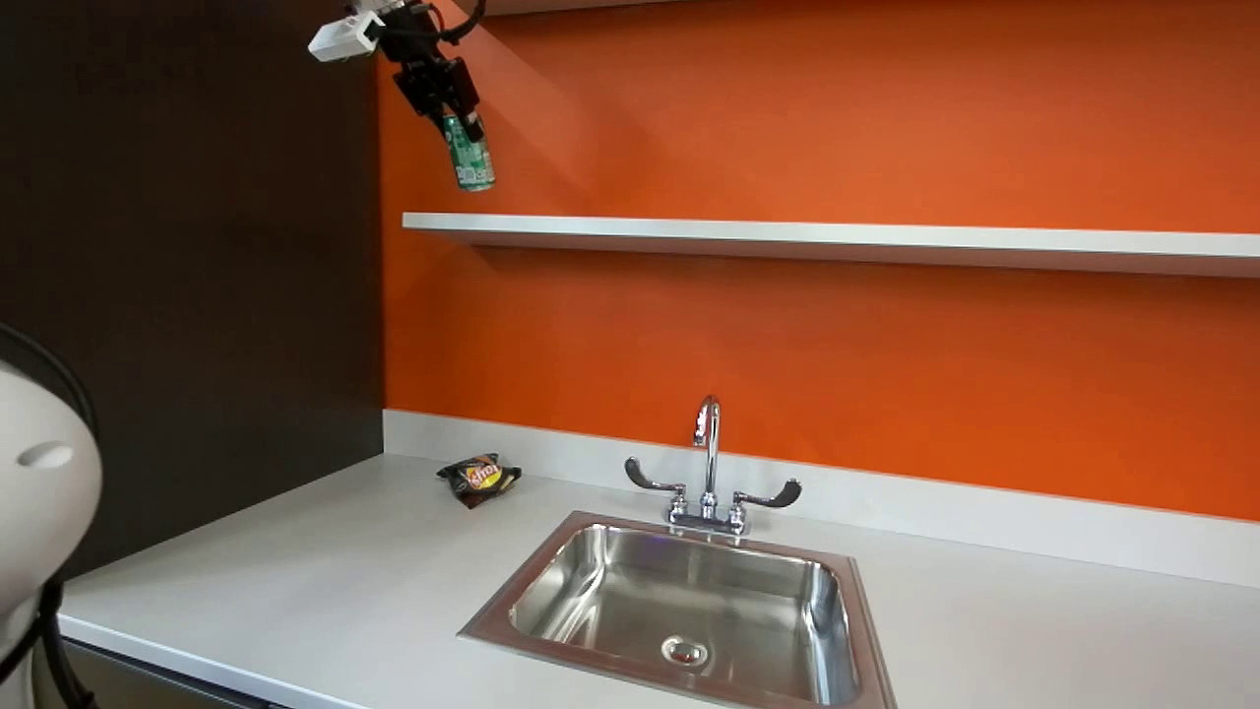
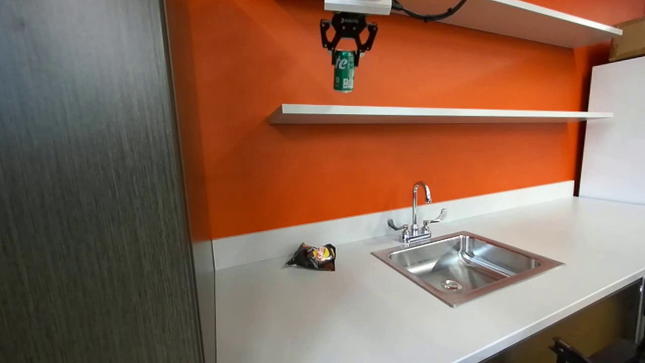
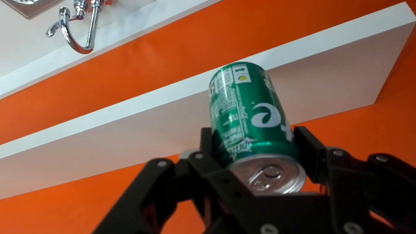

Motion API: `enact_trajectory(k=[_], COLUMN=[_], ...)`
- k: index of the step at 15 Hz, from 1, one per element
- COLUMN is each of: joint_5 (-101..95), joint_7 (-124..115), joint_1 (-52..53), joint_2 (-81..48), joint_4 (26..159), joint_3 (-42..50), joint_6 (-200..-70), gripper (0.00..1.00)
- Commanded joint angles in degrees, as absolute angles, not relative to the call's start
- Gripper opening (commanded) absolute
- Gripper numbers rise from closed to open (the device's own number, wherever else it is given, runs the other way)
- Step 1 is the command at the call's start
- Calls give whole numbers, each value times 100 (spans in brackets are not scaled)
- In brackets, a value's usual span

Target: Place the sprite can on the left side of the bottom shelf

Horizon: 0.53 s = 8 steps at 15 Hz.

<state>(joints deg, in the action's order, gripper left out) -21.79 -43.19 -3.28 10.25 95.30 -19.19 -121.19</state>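
Wrist view: your claw (image 3: 254, 139) is clamped on the Sprite can (image 3: 252, 117) near its top, base towards 12 o'clock, presumably so that end lands first; in both exterior views the bottom shelf (image 2: 428, 115) lies at 6 o'clock from the can, a gap between

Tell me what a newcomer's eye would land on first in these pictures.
Probably the green Sprite can, held by the black gripper higher than the bottom shelf, toward that shelf's left end in both exterior views. The orange wall behind likely grabs attention too. Below, the metal sink set into the counter might come next.
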Motion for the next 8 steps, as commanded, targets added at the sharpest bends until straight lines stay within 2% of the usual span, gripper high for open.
enact_trajectory(k=[1,8], joint_5=[-2454,-2631], joint_7=[-4561,-4809], joint_1=[0,460], joint_2=[436,-61], joint_4=[8769,8194], joint_3=[-1787,-1404], joint_6=[-11744,-11640], gripper=[38,38])
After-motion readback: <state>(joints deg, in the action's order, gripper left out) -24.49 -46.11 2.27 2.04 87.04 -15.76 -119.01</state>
